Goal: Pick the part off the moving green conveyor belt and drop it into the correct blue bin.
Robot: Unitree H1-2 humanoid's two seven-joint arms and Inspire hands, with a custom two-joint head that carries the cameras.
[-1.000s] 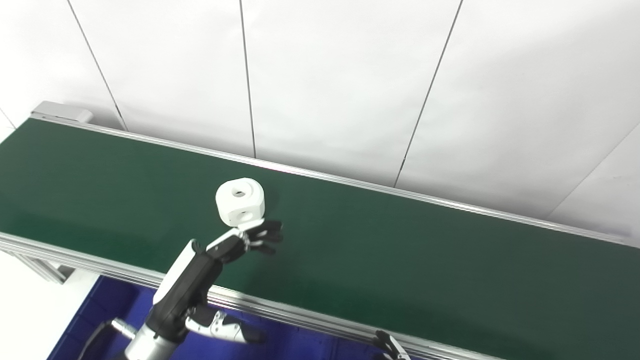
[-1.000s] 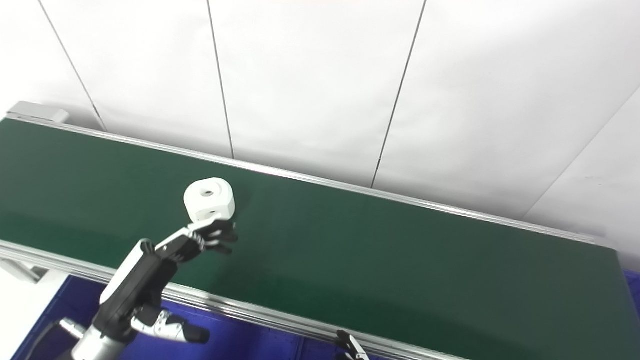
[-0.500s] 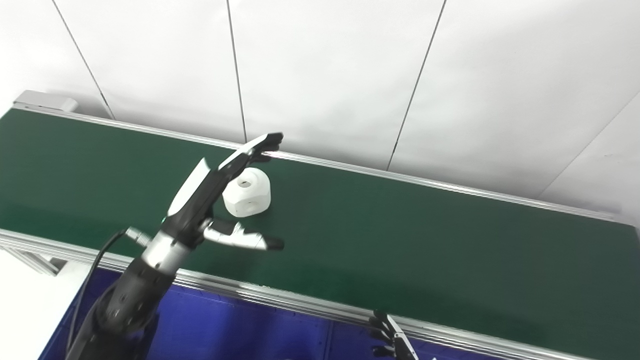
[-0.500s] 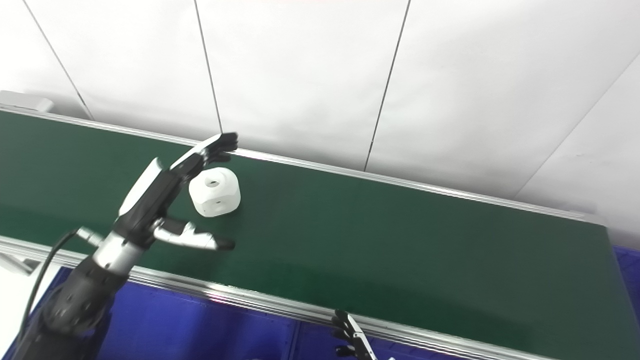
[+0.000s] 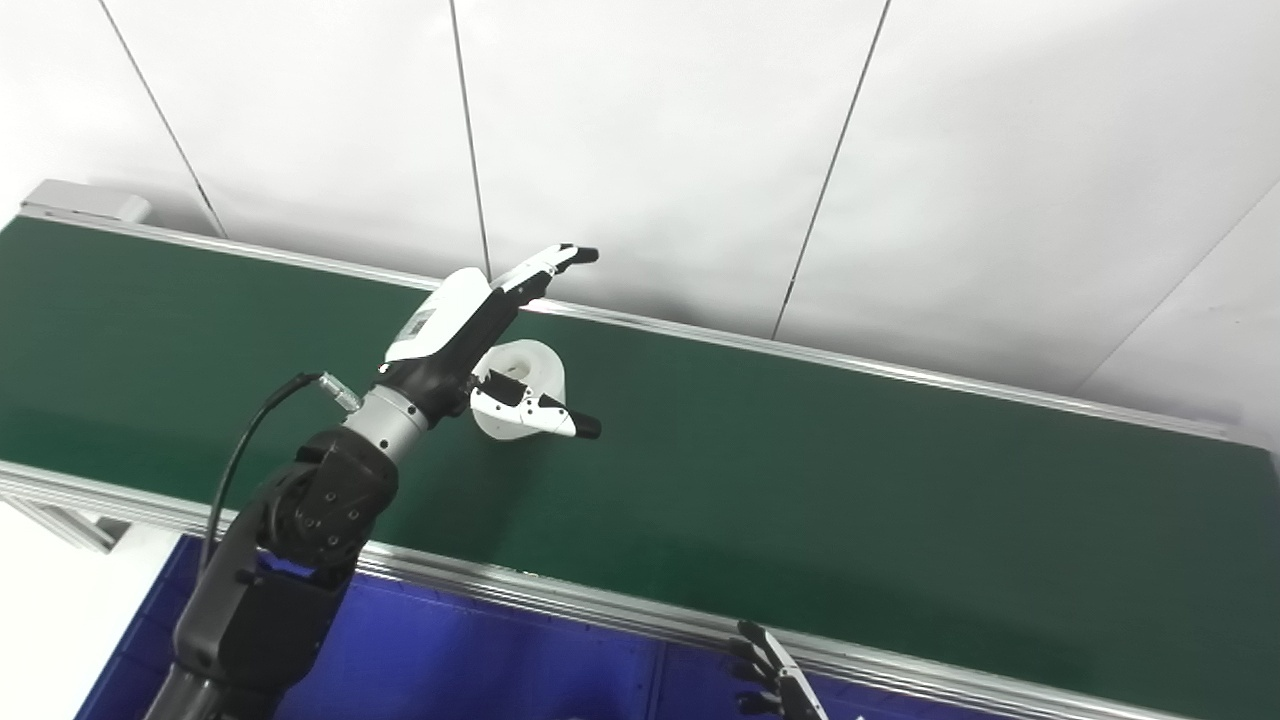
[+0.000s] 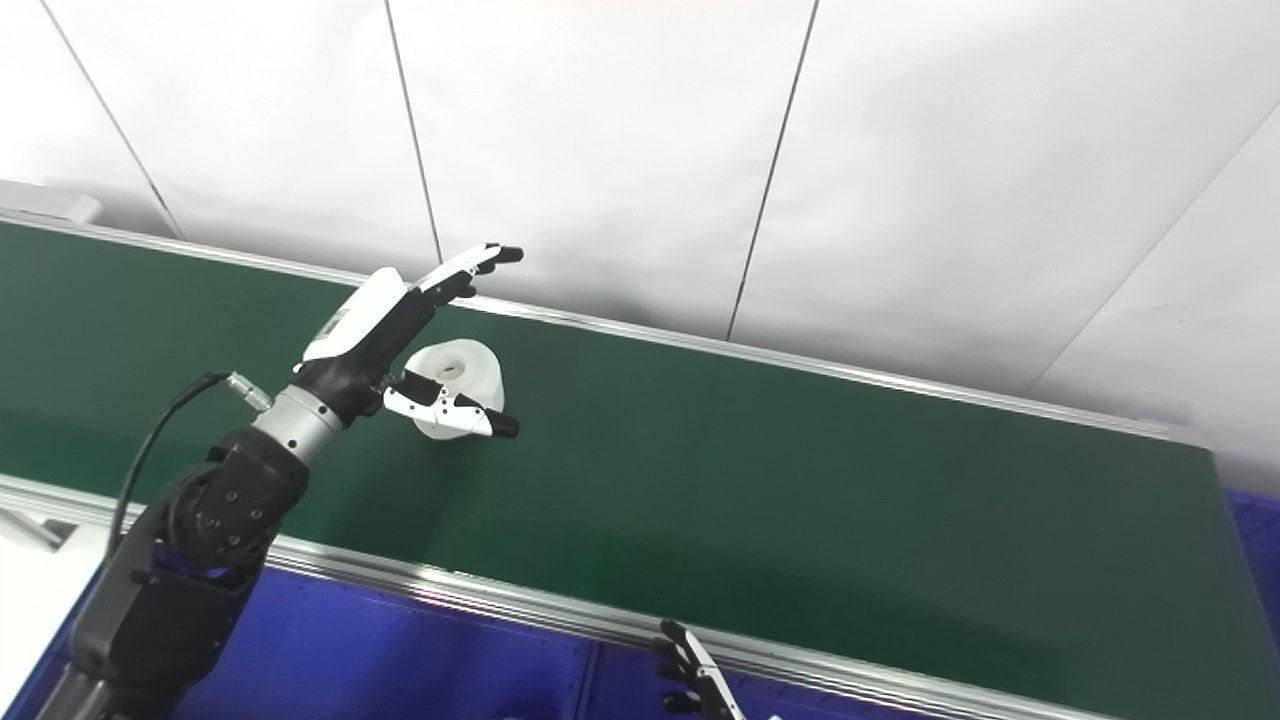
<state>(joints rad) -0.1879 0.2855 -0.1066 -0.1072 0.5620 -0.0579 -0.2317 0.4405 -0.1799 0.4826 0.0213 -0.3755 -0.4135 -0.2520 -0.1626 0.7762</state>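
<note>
A white, rounded block-shaped part [image 5: 528, 372] with a hole in its top sits on the green conveyor belt [image 5: 800, 470], left of the middle. My left hand [image 5: 470, 335] is open around it: fingers stretched out above and behind it, thumb in front of it, no closed hold visible. Only the fingertips of my right hand [image 5: 770, 680] show at the bottom edge, below the belt's near rail; they look spread. A blue bin [image 5: 480, 660] lies below the near rail.
Silver rails [image 5: 560, 600] run along both long sides of the belt. A white panelled wall [image 5: 700, 150] stands right behind it. Another bit of blue bin [image 6: 1262, 530] shows at the right end of the belt.
My left hand rose from the near rail and reached over the part; fingers now lie above it and the thumb in front. The part drifted right. The camera shifted a little.
</note>
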